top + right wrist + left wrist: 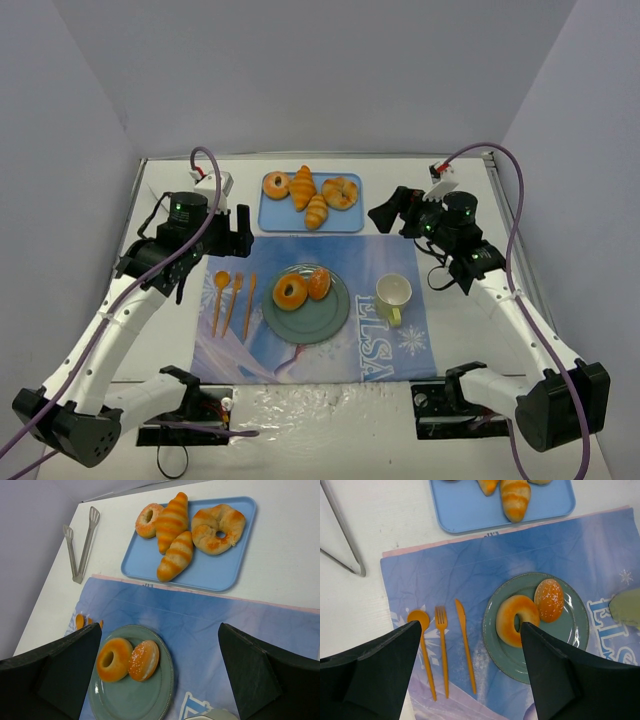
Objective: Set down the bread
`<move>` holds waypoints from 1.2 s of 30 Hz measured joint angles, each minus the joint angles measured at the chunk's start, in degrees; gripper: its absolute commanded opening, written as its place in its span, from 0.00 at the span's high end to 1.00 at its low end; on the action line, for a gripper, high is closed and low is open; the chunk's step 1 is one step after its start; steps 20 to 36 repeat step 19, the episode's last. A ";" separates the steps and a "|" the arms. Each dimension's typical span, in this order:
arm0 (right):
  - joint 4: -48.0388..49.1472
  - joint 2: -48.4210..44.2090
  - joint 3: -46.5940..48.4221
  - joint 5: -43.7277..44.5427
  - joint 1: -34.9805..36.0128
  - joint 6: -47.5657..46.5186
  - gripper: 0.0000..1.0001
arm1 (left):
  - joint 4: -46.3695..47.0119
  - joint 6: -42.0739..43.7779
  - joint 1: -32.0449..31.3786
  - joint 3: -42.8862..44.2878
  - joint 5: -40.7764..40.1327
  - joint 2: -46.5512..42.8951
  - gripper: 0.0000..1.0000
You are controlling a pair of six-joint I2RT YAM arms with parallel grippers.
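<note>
Apparently the drop is done: ring bread (504, 625) and sugared bun (549, 599) sit touching on the green plate (562, 647), below-right of the left end effector (470, 624), gaping, empty. The right end effector (160, 627) likewise. Next: lift clear.

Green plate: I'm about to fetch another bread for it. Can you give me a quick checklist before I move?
1. The left jaws are open, with nothing between them: ok.
2. The right jaws are open, with nothing between them: ok.
3. Room on the green plate beside the ring bread and the sugared bun: ok, its near side is bare.
4. Bread left on the blue tray: ok, four pieces.
5. The cup stands apart from the plate: ok.
6. The tongs lie off the tray: ok.
</note>
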 measured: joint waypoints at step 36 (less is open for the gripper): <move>-0.02 -0.01 0.00 0.48 0.00 0.44 0.00 | 1.09 0.23 -0.17 -1.53 0.12 -0.65 0.23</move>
